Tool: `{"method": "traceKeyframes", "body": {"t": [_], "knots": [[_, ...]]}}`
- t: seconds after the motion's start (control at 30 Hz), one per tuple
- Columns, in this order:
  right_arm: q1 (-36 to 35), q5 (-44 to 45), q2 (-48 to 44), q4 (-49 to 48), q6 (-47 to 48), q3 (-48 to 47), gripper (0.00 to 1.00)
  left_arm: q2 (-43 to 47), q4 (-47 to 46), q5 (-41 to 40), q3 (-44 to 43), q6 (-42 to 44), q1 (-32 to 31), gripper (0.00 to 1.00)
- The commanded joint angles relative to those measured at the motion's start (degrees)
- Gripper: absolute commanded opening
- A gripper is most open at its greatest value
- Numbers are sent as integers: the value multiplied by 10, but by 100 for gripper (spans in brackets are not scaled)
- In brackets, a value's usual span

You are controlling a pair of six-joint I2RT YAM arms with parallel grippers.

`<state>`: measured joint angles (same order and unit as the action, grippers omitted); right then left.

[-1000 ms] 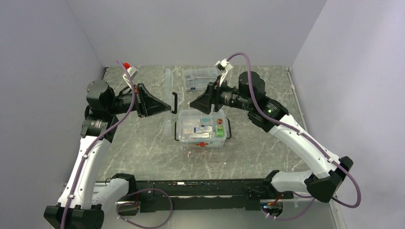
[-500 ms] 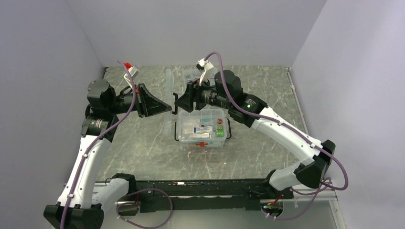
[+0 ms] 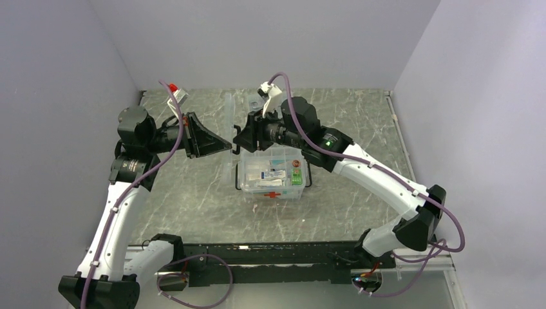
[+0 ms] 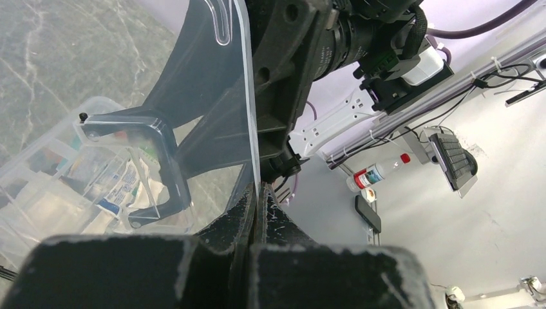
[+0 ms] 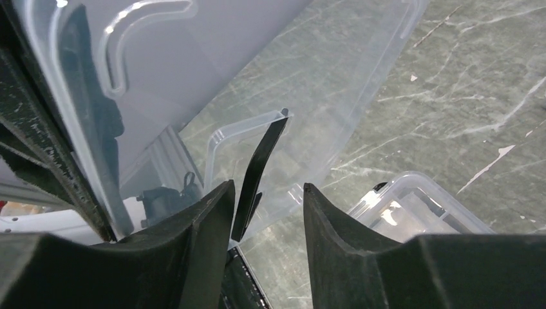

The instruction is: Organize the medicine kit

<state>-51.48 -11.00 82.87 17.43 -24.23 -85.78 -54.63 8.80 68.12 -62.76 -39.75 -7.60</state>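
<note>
Now left hand [image 4: 257, 199] clamps lid [image 4: 219, 84]; right hand [image 5: 267, 193] apart astride handle [image 5: 261, 161]; box [image 3: 290, 193] beside.

The top camera looks down on the whole table [image 3: 193, 199] from above its near edge. Both wrist cameras sit close to the lid [image 4: 219, 96], facing it from opposite sides; all three views share it.

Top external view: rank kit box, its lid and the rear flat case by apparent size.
Largest: kit box.
Next: lid, edge-on, a thin strip.
Unranked: flat case, mostly hidden by right arm.
</note>
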Motion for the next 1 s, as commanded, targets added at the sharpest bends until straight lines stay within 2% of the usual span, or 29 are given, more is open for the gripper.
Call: {"method": "traceKeyframes", "body": {"t": [0.0,0.1,0.3,0.4,0.47,0.6,0.7,0.77,0.9,0.97], "knots": [[-5,9,10,-16,-1,-25,44,9,-31,20,-19,0,-4,0],[-4,11,12,-14,-1,-27,38,12,-37,26,-18,-5,-4,0],[-6,2,5,-28,11,-16,16,20,-20,28,-17,10,-5,0],[-6,-22,-7,-42,27,4,0,24,-16,26,-8,16,-5,0],[-6,-19,-14,-33,42,11,0,28,-12,23,-2,19,-5,0],[-5,4,-27,-6,72,18,0,33,9,13,3,33,-5,20],[-5,17,-42,10,97,29,0,38,29,-1,1,49,-5,42],[-5,27,-53,17,116,38,0,43,62,-14,-7,72,-4,53],[-2,49,-75,43,159,53,0,56,123,-50,-20,118,-5,67],[1,65,-83,66,184,53,0,64,157,-75,-25,141,-5,70]]}}
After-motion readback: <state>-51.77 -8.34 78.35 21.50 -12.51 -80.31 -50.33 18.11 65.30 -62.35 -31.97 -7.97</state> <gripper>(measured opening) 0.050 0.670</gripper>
